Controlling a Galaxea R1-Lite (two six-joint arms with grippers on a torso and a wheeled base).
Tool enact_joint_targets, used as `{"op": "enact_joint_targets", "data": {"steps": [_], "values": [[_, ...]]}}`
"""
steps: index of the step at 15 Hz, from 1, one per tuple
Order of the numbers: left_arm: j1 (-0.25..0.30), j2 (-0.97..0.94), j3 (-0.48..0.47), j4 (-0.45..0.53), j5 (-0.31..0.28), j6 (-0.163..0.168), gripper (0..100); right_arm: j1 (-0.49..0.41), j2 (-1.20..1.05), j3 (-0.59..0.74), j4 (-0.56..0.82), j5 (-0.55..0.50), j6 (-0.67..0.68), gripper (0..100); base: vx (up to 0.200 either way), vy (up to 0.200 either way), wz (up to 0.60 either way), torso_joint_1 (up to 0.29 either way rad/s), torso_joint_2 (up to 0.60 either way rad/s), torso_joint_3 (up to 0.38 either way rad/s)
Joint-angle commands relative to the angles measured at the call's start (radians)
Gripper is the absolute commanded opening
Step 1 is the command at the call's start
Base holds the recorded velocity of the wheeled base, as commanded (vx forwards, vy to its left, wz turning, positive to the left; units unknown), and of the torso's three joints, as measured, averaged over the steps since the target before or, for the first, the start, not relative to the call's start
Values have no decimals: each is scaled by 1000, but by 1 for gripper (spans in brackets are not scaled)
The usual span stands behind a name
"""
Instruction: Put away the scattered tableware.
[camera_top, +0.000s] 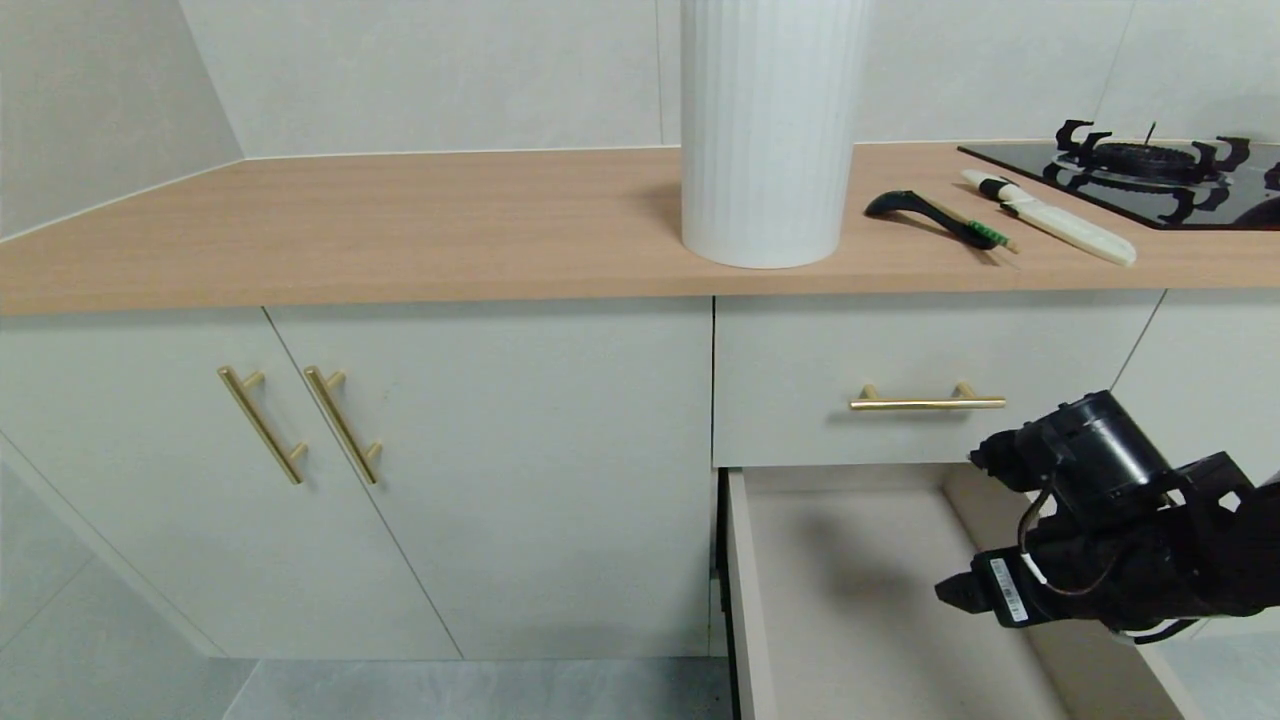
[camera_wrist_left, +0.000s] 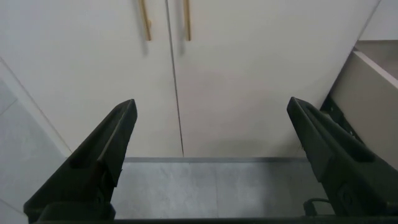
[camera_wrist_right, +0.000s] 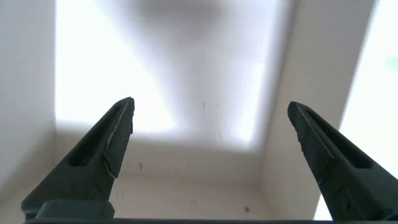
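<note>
Head view: a black spoon (camera_top: 935, 220) and a pale knife (camera_top: 1060, 230) lie side by side on the wooden counter (camera_top: 400, 230), above an open drawer (camera_top: 745, 590). The right claw (camera_top: 985, 560) hangs over the drawer. Both utensils look light, stiff and smooth, and their slim handles seem the best grip.

Left wrist view: the left claw (camera_wrist_left: 211, 124), spread wide and empty, faces cupboard doors (camera_wrist_left: 249, 74).

Right wrist view: the right claw, spread wide and empty, is above the drawer floor.

Black right arm (camera_top: 1110, 530) with a cylindrical housing, white label and thin looping cables; left gripper (camera_wrist_left: 211, 107) and right gripper (camera_wrist_right: 211, 106) each show two dark grey, tapering fingers (camera_wrist_left: 99, 162).
</note>
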Motion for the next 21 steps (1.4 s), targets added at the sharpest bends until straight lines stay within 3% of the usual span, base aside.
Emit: {"op": "enact_joint_targets", "data": {"steps": [1, 11, 18, 21], "values": [[0, 2, 0, -1, 0, 1, 100, -9, -47, 8, -27, -2, 1, 100, 0, 0, 0, 0, 0, 0], [0, 2, 0, -1, 0, 1, 100, -9, -116, -174, -48, 7, -154, 100, 0, 0, 0, 4, -17, -15], [0, 2, 0, -1, 0, -1, 100, -8, -167, -174, -51, 10, -162, 100, 0, 0, 0, 121, -392, -281], [0, 0, 0, -1, 0, -1, 100, -14, -127, -234, -51, 12, -167, 100, 0, 0, 0, 173, -469, -290]]}}
